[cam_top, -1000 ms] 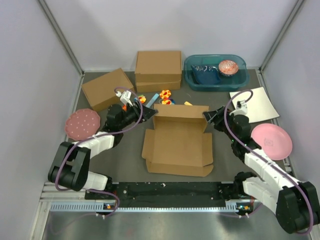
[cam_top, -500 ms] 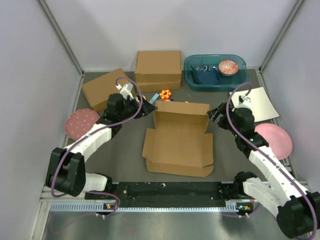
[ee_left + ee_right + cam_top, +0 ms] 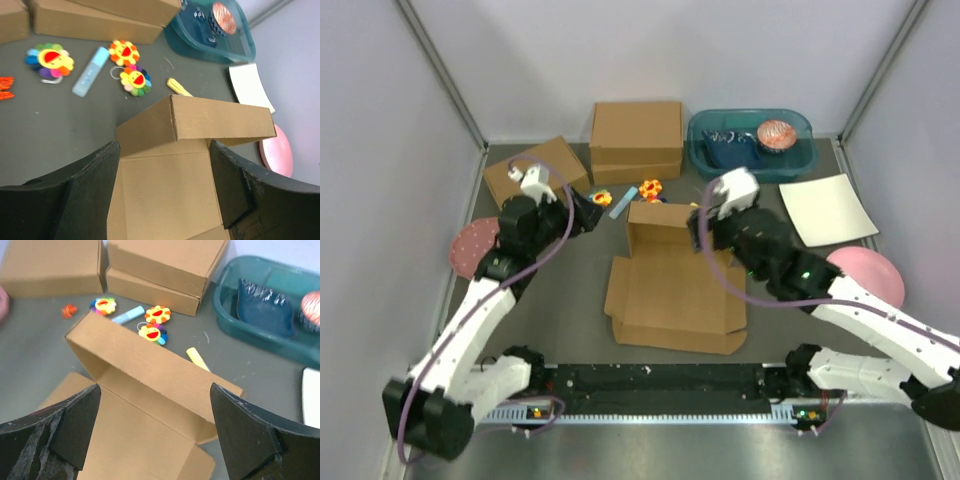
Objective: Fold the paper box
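The paper box (image 3: pixel 675 290) lies open in the middle of the table, its far flap (image 3: pixel 665 222) standing upright. My left gripper (image 3: pixel 585 212) is open and empty, just left of that flap's left end and apart from it. In the left wrist view (image 3: pixel 165 192) the flap (image 3: pixel 200 120) and the box floor show between my open fingers. My right gripper (image 3: pixel 704 236) is open and empty over the box's far right corner. In the right wrist view (image 3: pixel 155 435) the flap (image 3: pixel 150 365) runs slanted between my spread fingers.
A smaller angled brown box (image 3: pixel 535 175) and a taller brown box (image 3: pixel 636 138) stand at the back. A teal bin (image 3: pixel 750 145), white sheet (image 3: pixel 828 208), pink plates (image 3: pixel 865 280) (image 3: pixel 475 248), flower toys (image 3: pixel 651 190) and a blue tube (image 3: pixel 624 208) surround the box.
Both grippers have left the far flap's corners. The left arm pulled back to the left. The right arm swung left over the box's far right corner. The flap now stands more upright.
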You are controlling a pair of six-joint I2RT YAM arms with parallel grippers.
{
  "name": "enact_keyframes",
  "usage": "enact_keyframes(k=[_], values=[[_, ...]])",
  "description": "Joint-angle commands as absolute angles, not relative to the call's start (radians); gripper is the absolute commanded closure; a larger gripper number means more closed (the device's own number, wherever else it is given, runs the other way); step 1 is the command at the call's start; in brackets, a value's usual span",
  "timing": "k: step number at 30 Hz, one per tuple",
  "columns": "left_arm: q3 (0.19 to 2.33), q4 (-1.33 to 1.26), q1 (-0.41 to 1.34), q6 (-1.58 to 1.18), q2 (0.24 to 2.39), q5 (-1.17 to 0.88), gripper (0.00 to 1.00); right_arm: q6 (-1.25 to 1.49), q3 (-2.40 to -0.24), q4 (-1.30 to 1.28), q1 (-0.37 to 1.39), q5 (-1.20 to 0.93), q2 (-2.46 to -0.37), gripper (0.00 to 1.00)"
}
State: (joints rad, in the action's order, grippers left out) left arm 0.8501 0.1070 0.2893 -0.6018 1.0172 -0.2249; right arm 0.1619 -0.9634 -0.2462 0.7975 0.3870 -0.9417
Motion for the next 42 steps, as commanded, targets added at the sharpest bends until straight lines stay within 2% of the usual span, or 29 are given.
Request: enact_keyframes(k=[1,4,8,19,25,31,38,42], values=[[0.75,0.244,0.285,-0.604,0.818,-0.074,0.23,-0.312,-1.008,-0.237,1.046,0.857,-1.092,0.09],[0.667,0.307,0.284,-0.612,0.678,0.023,0.23,-0.492,-0.956,-0.117,1.138,0.955,-1.153,0.1],[0.586,0.368,0.284,-0.615,0.53,0.097,0.23,-0.601,-0.939,-0.065,1.173,0.997,-1.218,0.1],[0.554,0.443,0.284,-0.623,0.46,0.135,0.23,-0.827,-0.943,0.153,1.158,0.986,-1.453,0.1],[0.548,0.471,0.284,-0.621,0.414,0.166,0.23,-0.917,-0.96,0.261,1.112,1.02,-1.563,0.16],[0.56,0.468,0.285,-0.614,0.425,0.15,0.23,-1.0,-0.957,0.353,1.057,1.052,-1.634,0.32],[0.558,0.477,0.285,-0.604,0.411,0.163,0.22,-1.087,-0.959,0.471,1.028,1.095,-1.674,0.73],[0.561,0.479,0.285,-0.603,0.408,0.164,0.22,-1.14,-0.989,0.494,1.034,1.13,-1.654,0.85]])
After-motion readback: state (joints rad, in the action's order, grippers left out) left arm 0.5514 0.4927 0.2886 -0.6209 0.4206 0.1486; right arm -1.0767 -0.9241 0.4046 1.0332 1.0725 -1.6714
